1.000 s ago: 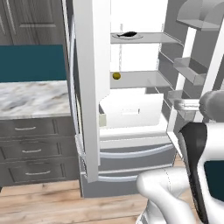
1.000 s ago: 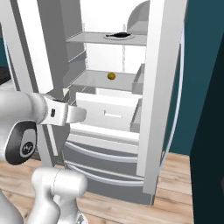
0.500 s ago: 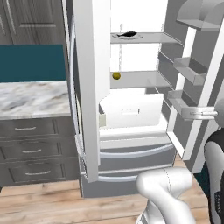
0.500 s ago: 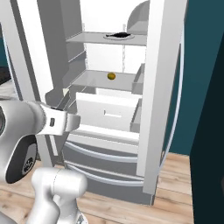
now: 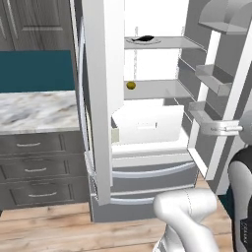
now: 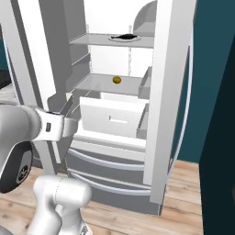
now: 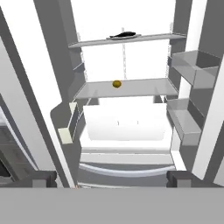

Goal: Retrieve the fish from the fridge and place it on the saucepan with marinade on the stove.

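Observation:
The fridge [image 5: 103, 98] stands with both upper doors swung wide, its white interior facing me. On its top shelf lies the fish [image 5: 143, 38], small and dark, on a pale flat plate; it also appears as the fish [image 6: 123, 36] and the fish [image 7: 124, 34]. My gripper [image 7: 111, 178] is open, its two dark fingertips [image 7: 41, 177] far apart, and holds nothing. It hovers outside the fridge [image 6: 167, 92], well below and short of the fish, roughly at the white drawer's height, seen as the gripper [image 5: 222, 129] and the gripper [image 6: 73, 123]. The saucepan and stove are out of view.
A small round yellowish item [image 5: 131, 85] sits on the middle shelf. A white drawer [image 5: 147, 124] juts out below it. Door bins [image 5: 214, 78] line the right door. A marble counter [image 5: 34, 110] over grey drawers lies left of the fridge, above a wooden floor [image 5: 44, 231].
The arm's elbow has swung outward toward the frame edges in both base views, and the hand has sunk slightly. The fridge and its contents have not moved.

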